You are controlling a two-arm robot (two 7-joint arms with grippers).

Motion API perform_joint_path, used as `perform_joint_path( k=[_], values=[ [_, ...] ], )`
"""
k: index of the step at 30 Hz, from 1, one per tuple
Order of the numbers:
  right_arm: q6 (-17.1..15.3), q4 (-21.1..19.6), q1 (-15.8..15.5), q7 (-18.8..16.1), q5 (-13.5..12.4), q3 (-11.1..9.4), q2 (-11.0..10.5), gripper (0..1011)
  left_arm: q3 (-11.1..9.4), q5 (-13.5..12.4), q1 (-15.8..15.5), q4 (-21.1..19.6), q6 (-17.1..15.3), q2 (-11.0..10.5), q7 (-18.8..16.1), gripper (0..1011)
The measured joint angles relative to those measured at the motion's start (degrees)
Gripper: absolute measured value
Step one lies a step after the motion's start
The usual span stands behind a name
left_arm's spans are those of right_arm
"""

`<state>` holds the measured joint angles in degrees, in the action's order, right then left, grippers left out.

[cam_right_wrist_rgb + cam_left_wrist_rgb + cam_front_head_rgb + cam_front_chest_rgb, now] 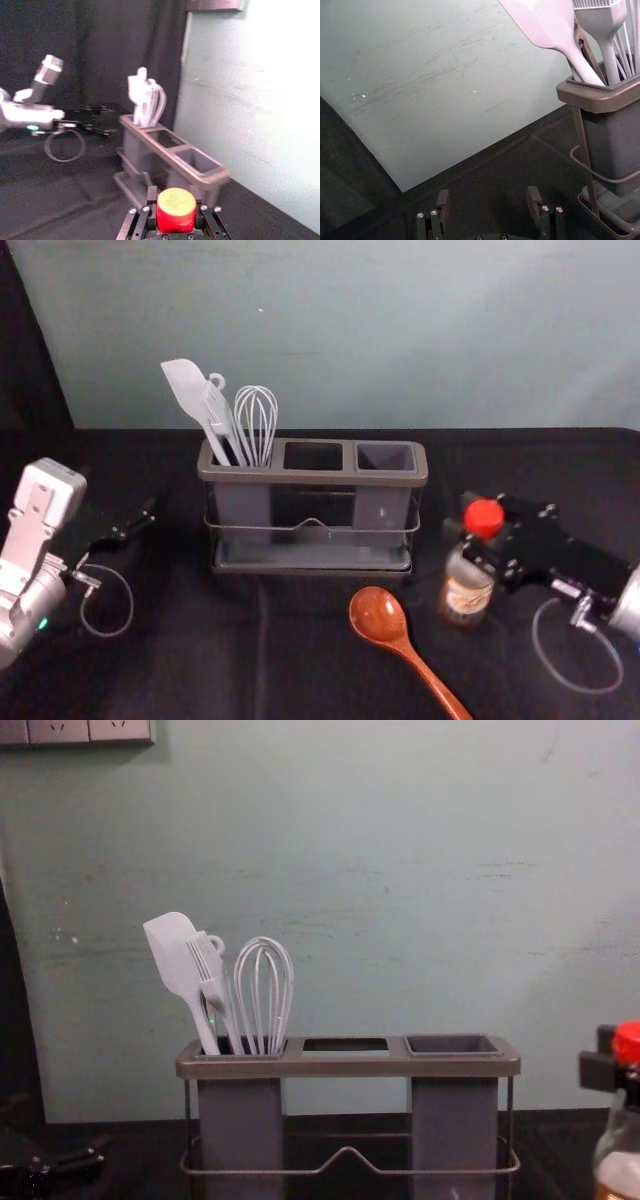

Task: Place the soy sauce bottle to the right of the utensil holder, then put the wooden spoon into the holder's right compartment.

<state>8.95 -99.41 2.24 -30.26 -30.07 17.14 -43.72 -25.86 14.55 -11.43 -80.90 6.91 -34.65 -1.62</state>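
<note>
dim cloth (180, 665), glaring wall (280, 90) in the right wrist view — utensil holder (160, 150) blurred there

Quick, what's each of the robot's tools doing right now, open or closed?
Left tool: open, holding nothing, left of the utensil holder.
Right tool: closed on the soy sauce bottle, near its red cap.

Close on the left of your right gripper (476, 540), the utensil holder (315, 478) blocks a low sweep, with a narrow strip of cloth (432, 585) between. The spatula (190, 390) and whisk (256, 420) rise from its far end. The bottle (466, 592) fills the space beneath your gripper; nearer you and leftward lies the spoon (379, 614). Beyond your gripper, there's room before the wall (480, 340).
</note>
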Motion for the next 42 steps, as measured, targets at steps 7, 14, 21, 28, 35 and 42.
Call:
perform_joint_path(
  k=[7,14,21,28,35,42],
  values=[
    [0.29,3.74,1.20,0.97,0.92,-1.71,1.61,388,0.00,0.00,0.00,0.00,0.00,0.00,0.00,1011],
    [1.01,10.05,5.39,0.48,1.99,-1.92,4.65,387,0.00,0.00,0.00,0.00,0.00,0.00,0.00,1011],
    [0.92,15.96,10.10,-1.10,2.48,-1.48,7.84,387,0.00,0.00,0.00,0.00,0.00,0.00,0.00,1011],
    [-0.54,19.64,13.75,-2.12,3.92,-0.51,10.53,387,0.00,0.00,0.00,0.00,0.00,0.00,0.00,1012],
    [-0.79,22.15,15.86,-2.76,4.36,0.20,12.76,387,0.00,0.00,0.00,0.00,0.00,0.00,0.00,1011],
    [-0.28,24.22,17.12,-3.33,4.69,0.66,14.30,387,0.00,0.00,0.00,0.00,0.00,0.00,0.00,1012]
  ],
)
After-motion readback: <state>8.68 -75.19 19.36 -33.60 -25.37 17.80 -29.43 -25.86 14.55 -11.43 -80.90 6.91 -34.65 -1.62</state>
